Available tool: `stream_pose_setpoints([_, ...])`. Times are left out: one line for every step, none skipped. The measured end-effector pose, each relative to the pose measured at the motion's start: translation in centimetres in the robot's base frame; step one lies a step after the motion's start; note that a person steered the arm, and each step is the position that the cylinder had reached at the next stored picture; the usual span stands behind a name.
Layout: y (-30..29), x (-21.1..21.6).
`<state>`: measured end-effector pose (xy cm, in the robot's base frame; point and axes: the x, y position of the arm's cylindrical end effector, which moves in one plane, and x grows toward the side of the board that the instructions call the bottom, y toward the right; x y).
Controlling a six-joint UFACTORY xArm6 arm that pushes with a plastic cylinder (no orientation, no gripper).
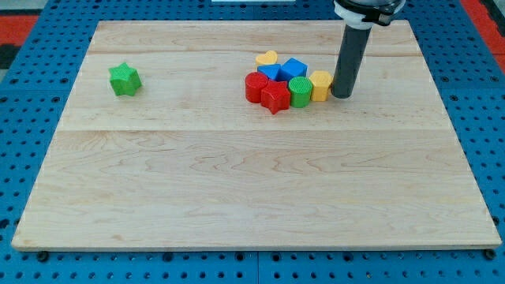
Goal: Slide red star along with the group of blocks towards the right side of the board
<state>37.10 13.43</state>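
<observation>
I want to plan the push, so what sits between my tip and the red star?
In the camera view, the green cylinder and the yellow block lie between my tip and the red star, packed together.

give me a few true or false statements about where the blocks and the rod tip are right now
1. The green star sits alone toward the view's left. True.
2. My tip is at the view's left of the cluster. False: it is at the view's right, beside the yellow block.
3. The red star is at the cluster's bottom edge. True.
4. The green cylinder stands apart from the cluster. False: it sits between the red star and yellow block.
</observation>
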Motion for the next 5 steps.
stream_pose_setpoints([0.0,-0.4])
stream_pose_setpoints([-0.2,0.1])
stream_pose_setpoints([-0.2,3.5])
stream_pose_setpoints([-0.3,6.5])
stream_pose_setpoints([-3.4,9.6])
